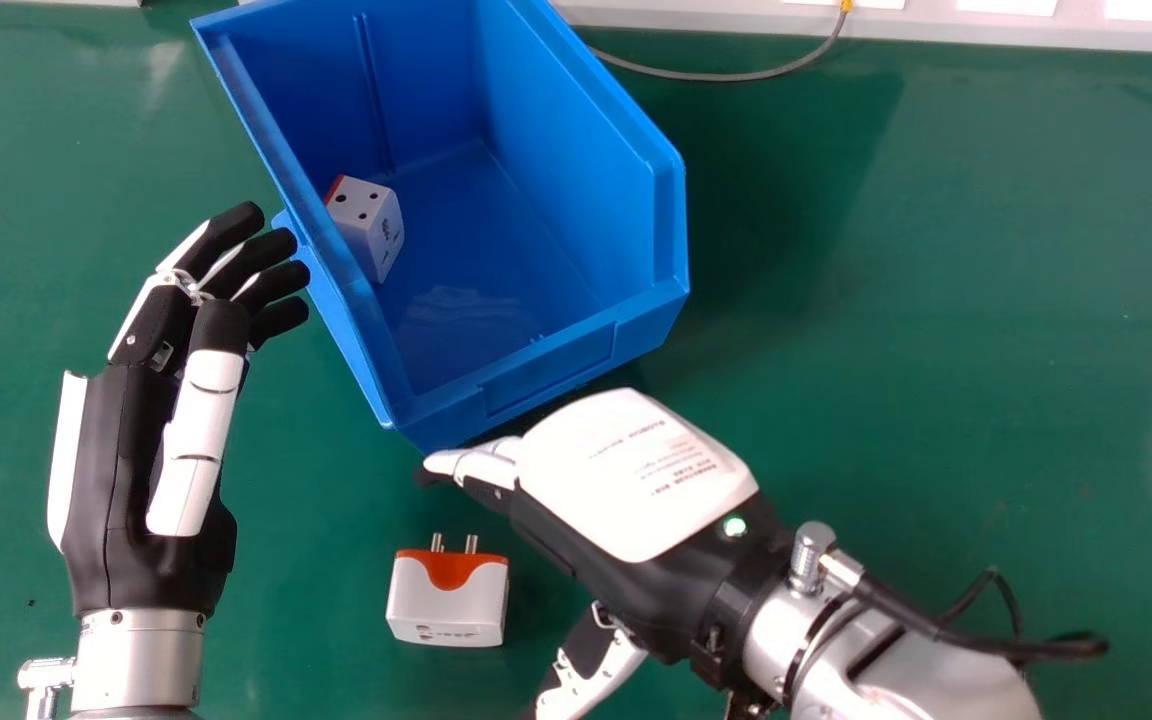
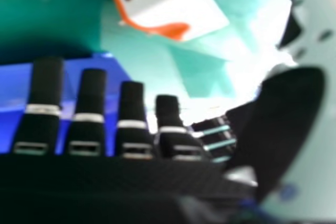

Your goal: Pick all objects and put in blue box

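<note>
1. Head view: the right hand [image 1: 631,475] was just right of the adapter [image 1: 448,605] and near the box [image 1: 546,372]. Its fingers [image 2: 131,108] were straight, the thumb [image 2: 286,108] well apart from them, and it held nothing.
2. The adapter lay on the table [image 1: 886,400], near the box and between the two hands, its pins [image 1: 471,544] pointing to the far side.
3. It looked light, stiff and hard-shelled; the smooth casing might have slipped under a slack pinch, and the pins could have caught or bent.
4. The best hold seemed to be across the white body's left and right sides, fingers clear of the pins; the hand would have needed some turning for that.
5. The near wall of the box stood just beyond the fingers, so the adapter called for a lift over the rim.
6. The left hand [image 1: 126,470], open, relaxed and without a load, was beside the box's left wall and could have crowded a drop there.
7. A second adapter [image 1: 366,215] sat inside, against that wall.
8. A grey cable [image 1: 726,76] ran past the far side, out of the way.
</note>
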